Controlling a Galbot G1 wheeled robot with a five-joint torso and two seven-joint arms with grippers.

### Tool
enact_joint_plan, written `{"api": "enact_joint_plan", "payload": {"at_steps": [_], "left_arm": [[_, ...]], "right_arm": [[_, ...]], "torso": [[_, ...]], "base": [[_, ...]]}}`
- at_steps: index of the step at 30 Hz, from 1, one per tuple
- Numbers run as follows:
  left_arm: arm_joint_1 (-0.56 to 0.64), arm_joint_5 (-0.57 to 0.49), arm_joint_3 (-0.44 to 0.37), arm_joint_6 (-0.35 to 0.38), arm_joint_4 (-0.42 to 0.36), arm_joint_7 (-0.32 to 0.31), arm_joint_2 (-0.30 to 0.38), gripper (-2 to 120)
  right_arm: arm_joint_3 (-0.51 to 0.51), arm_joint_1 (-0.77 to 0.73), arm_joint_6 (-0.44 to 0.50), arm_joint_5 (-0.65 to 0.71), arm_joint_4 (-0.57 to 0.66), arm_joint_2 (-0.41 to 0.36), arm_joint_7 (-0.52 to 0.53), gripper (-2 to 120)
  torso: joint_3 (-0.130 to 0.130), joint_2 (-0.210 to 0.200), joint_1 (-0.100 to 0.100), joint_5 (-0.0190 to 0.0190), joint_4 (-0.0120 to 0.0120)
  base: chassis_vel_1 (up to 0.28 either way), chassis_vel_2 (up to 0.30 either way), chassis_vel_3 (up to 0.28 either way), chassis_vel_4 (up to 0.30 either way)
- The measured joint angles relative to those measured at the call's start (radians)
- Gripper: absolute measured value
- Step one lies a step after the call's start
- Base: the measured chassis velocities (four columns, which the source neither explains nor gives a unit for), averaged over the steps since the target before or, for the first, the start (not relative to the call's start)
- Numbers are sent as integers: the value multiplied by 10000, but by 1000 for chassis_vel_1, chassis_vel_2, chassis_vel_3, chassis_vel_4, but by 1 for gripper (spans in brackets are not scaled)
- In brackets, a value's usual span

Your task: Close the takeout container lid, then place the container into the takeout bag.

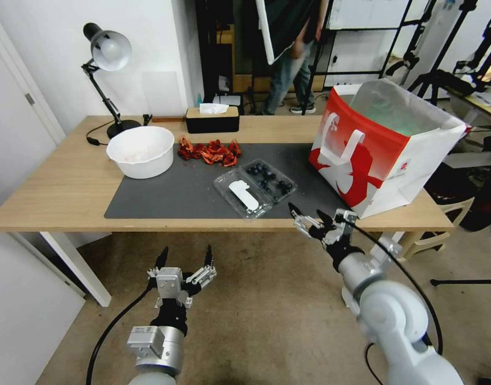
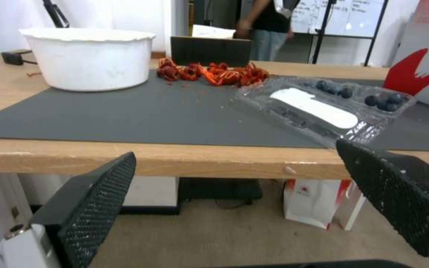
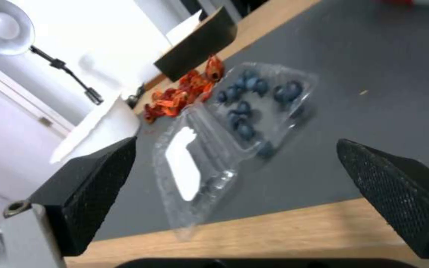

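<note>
While my right gripper (image 1: 309, 214) hangs just off the near edge of the table (image 1: 58, 187), its fingers are spread apart and hold nothing. From it, the container (image 1: 269, 179) of blueberries lies at about eleven o'clock on the dark mat (image 1: 170, 198), well apart from the fingertips. Its lid (image 1: 242, 195) is flung flat open toward me, white label up, joined to the berry half along the hinge. My left gripper (image 1: 184, 259) waits in front of the table edge at about seven o'clock from the box, also spread and empty. Off at two o'clock from the right gripper stands the red and white bag (image 1: 384, 144), upright, mouth open.

I judge the first step is barely in hand: the lid is not yet folded over. The next move calls for reaching over the edge, getting under the lid's free rim, and swinging it across the berries without shoving the light box along the mat.
</note>
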Motion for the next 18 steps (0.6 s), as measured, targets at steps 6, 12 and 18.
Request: {"api": "enact_joint_plan", "payload": {"at_steps": [6,12,18], "left_arm": [[-51,-28,-52,-50,137,78,140,100],[-69,-82,-149,-116,183,157,177,100],[-99,-108,-218,-127,233,175,167,100]], "right_arm": [[-151,1179,-1032,1833,-479,-85,1240,100],[-394,1920,-1689,2448,-1054,-76,1776,100],[-685,2428,-2306,3182,-1569,-38,2269,100]], "torso": [[0,0,0,-2,-1],[0,0,0,-1,0],[1,0,0,-1,0]], "base": [[0,0,0,0],[0,0,0,0],[0,0,0,0]]}}
